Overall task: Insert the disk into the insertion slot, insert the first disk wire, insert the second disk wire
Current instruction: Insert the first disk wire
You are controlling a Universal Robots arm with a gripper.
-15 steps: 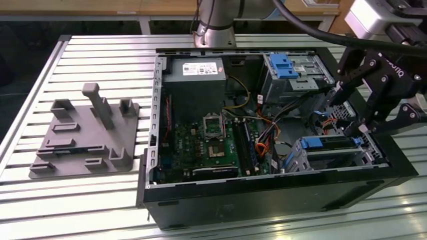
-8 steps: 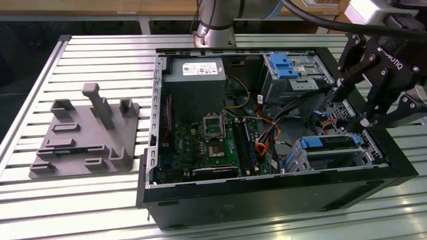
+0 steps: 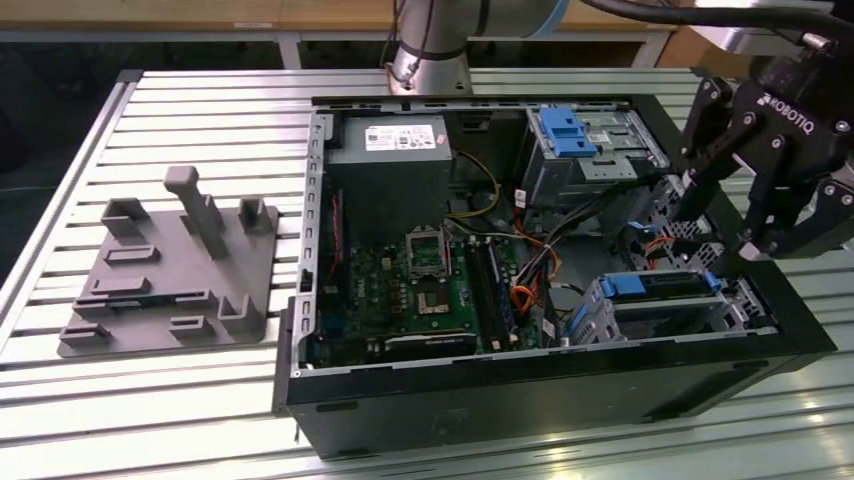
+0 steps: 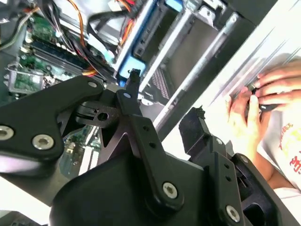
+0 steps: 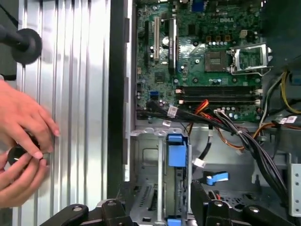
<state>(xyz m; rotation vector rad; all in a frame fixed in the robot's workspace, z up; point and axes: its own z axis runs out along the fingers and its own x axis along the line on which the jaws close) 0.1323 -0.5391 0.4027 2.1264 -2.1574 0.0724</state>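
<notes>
At the exterior view's right, we see the gripper (image 3: 718, 235) spread, empty, above the disk (image 3: 661, 285) lying in the insertion slot (image 3: 694, 318); the computer case (image 3: 534, 400) rests on a ribbed metal table (image 3: 187, 400).

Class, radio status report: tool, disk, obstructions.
Tool open, empty, above silver perforated drive cage. Blue-framed flat disk sits in cage. Orange, black wires beside it; person's hand outside black computer case.

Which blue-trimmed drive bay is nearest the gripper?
The low cage holding the blue-framed disk, just beneath the gripper; the taller blue-latch bay sits farther off.
</notes>
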